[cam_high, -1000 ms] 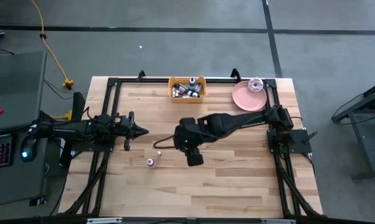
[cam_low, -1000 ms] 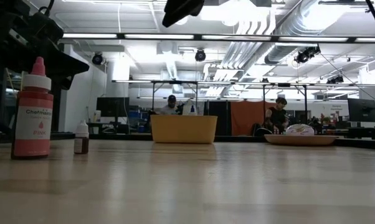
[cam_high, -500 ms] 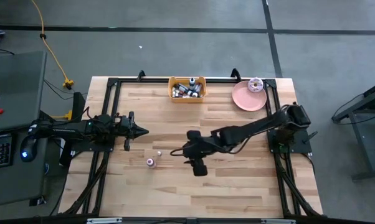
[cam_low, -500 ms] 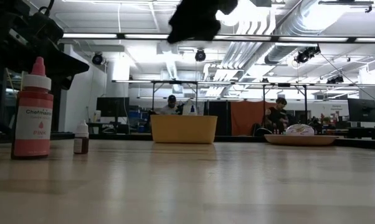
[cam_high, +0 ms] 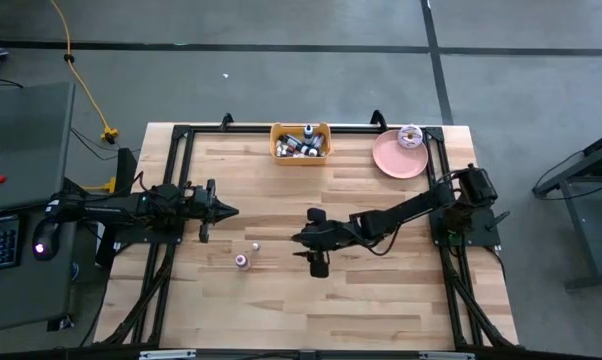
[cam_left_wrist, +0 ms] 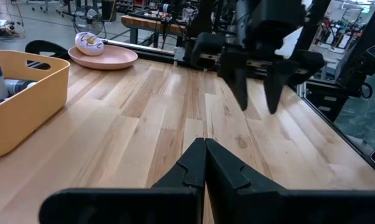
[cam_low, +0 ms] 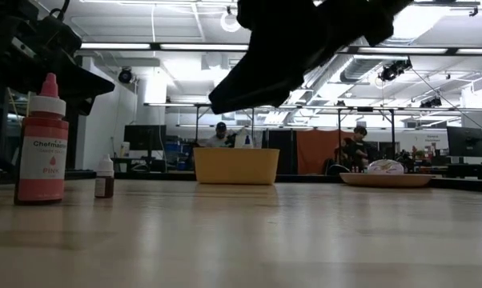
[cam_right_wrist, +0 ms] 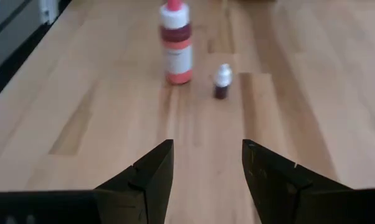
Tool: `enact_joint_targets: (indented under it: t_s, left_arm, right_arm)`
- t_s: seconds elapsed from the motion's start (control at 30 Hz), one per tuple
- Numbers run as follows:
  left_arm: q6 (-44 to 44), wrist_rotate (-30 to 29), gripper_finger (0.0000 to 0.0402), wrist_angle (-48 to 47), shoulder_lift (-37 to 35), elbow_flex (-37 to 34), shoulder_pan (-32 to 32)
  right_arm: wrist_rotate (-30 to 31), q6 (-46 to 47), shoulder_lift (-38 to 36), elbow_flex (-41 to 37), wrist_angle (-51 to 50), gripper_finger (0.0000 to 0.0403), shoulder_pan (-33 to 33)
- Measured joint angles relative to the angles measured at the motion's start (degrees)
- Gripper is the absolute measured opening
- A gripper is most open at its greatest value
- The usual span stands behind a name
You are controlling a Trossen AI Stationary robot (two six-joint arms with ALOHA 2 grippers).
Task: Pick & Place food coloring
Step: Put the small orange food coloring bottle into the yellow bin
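- The right gripper (cam_high: 299,240) is held low over the middle of the table (cam_high: 381,300), with its fingers (cam_right_wrist: 144,177) spread wide and nothing between them.
- Two food coloring bottles stand ahead of the open fingers: a small bottle (cam_right_wrist: 222,81) with a white cap and, just beside it, a taller pink bottle (cam_right_wrist: 176,42). Both are upright and apart from the gripper.
- More bottles are seen lying in the yellow bin (cam_high: 301,142) at the far edge of the table, well apart from the gripper.
- The step in hand is judged to be the approach to a pick; nothing is grasped yet.
- For the next move, the gripper should be brought forward and lowered until one bottle stands between the fingers. The two bottles are close together, so the neighbour could be knocked over.
- Open wood is seen all around the gripper; the table frame and edges are far off.
- The left gripper (cam_left_wrist: 204,163) waits at the left side, its fingers pressed together.
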Motion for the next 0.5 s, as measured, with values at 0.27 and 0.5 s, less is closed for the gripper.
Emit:
enact_joint_targets:
  t_s: [0.27, 0.5]
  left_arm:
    - [0.0, -0.02, 0.0001, 0.0, 0.02, -0.02, 0.0]
    - [0.0, -0.01, 0.0001, 0.0, 0.0, -0.02, 0.0]
  right_arm:
    - [1.53, 3.08, 2.38, -4.46, 12.19, 0.0179, -1.26]
    - [1.78, 4.25, 8.63, -4.03, 20.94, 0.0179, -1.89]
